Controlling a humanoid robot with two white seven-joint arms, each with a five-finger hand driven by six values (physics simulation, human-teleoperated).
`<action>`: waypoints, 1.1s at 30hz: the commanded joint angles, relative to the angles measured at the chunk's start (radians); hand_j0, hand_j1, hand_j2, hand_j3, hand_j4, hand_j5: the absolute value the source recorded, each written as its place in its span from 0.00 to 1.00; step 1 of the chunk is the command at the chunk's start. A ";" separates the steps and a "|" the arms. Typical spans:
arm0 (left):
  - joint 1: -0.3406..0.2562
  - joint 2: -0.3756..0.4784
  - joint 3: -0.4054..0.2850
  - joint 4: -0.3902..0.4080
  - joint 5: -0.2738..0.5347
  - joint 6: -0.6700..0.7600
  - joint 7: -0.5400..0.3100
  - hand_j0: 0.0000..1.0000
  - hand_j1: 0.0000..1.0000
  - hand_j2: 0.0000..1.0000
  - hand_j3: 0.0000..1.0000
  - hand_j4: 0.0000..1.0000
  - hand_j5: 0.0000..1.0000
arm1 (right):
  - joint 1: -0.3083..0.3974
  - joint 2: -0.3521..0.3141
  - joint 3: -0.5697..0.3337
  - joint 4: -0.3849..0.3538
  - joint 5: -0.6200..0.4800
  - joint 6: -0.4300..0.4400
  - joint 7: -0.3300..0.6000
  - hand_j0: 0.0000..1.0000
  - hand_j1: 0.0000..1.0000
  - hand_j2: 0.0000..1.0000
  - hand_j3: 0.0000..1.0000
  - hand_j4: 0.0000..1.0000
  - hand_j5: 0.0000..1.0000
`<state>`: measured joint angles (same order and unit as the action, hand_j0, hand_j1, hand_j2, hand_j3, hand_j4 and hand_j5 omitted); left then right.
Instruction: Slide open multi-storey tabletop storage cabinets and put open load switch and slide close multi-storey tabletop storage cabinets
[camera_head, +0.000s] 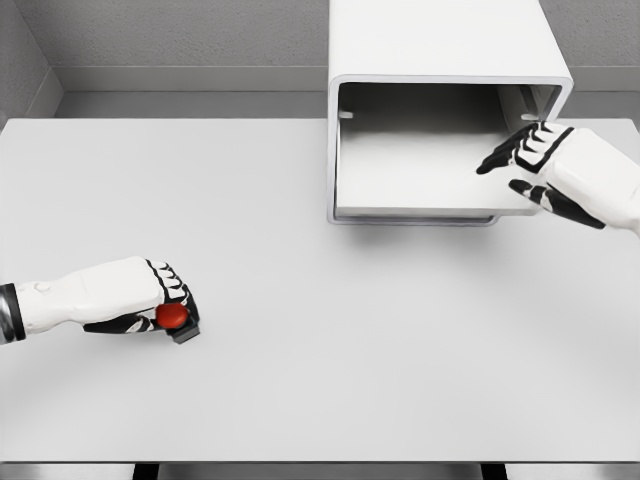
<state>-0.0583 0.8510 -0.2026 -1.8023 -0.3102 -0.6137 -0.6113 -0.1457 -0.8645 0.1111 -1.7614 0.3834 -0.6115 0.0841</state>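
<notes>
**Drawer open, left hand around the switch — transfer step pending**

The white tabletop storage cabinet (445, 110) stands at the far right of the white table (320, 400). Its drawer (420, 195) is pulled out toward the robot, and the tray floor looks bare. So the opening step reads as done.

The right hand (560, 170) is at the drawer's right front corner. Its fingers are extended and loosely spread, thumb below, and nothing is held. Whether the fingertips actually touch the drawer edge or cabinet frame I cannot tell from this angle.

The left hand (150, 300) rests low at the near left of the table, well apart from the cabinet. Its fingers are curled around the load switch (175, 318), a small dark body with a red knob showing between thumb and fingers. The switch appears to sit on or just above the table surface.

Judgement: the work is in the placing step, fingers around the switch and carry not yet made. The next move calls for lifting the switch clear, carrying it across the table to the right and away, and lowering it into the drawer before release. The right hand should stay clear of the tray, ready to push the drawer shut.
</notes>
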 joint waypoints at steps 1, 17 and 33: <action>0.000 0.000 0.000 0.000 0.006 0.003 0.000 0.69 0.69 0.69 0.69 0.69 0.69 | 0.000 -0.025 -0.018 0.000 -0.034 0.001 0.000 0.61 0.61 0.61 0.61 0.61 0.61; 0.002 0.002 -0.001 -0.002 0.005 0.003 0.000 0.81 0.81 0.81 0.81 0.81 0.81 | 0.031 -0.044 -0.094 0.123 -0.058 0.001 0.000 0.57 0.57 0.57 0.57 0.57 0.57; -0.020 0.011 -0.017 -0.003 -0.079 0.003 0.000 0.81 0.81 0.81 0.81 0.81 0.81 | 0.075 -0.050 -0.094 0.237 -0.044 0.001 0.002 0.56 0.56 0.56 0.56 0.56 0.56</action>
<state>-0.0813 0.8602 -0.2129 -1.8045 -0.3810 -0.6135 -0.6112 -0.0598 -0.9128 0.0159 -1.5421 0.3444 -0.6116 0.0864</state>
